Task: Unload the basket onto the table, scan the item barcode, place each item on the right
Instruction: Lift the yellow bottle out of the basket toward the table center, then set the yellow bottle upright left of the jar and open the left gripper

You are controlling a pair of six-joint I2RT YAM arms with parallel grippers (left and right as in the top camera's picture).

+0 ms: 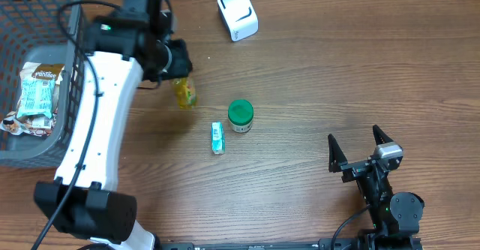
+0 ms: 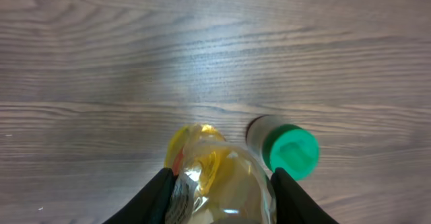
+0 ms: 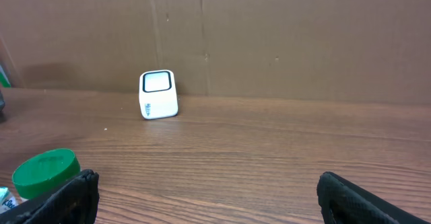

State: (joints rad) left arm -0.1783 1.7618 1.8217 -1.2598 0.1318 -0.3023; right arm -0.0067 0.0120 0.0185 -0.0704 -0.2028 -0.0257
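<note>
My left gripper [image 2: 222, 187] is shut on a clear bottle of yellow liquid [image 2: 219, 177], its black fingers pressed against both sides and the yellow, uncapped end pointing away from the wrist. Seen from overhead, the bottle [image 1: 184, 92] pokes out below the left gripper [image 1: 180, 77], left of the table's middle. No barcode shows on it. The white scanner [image 1: 238, 13] stands at the back of the table, and the right wrist view has the scanner [image 3: 159, 94] facing it. My right gripper [image 1: 360, 149] rests near the front right, open and empty [image 3: 209, 200].
A green-capped jar [image 1: 241, 115] stands just right of the bottle, also visible as the jar [image 2: 289, 150] from the left wrist. A small green-and-white packet [image 1: 217, 138] lies in front of it. A grey basket [image 1: 45, 2] with packaged goods fills the left edge.
</note>
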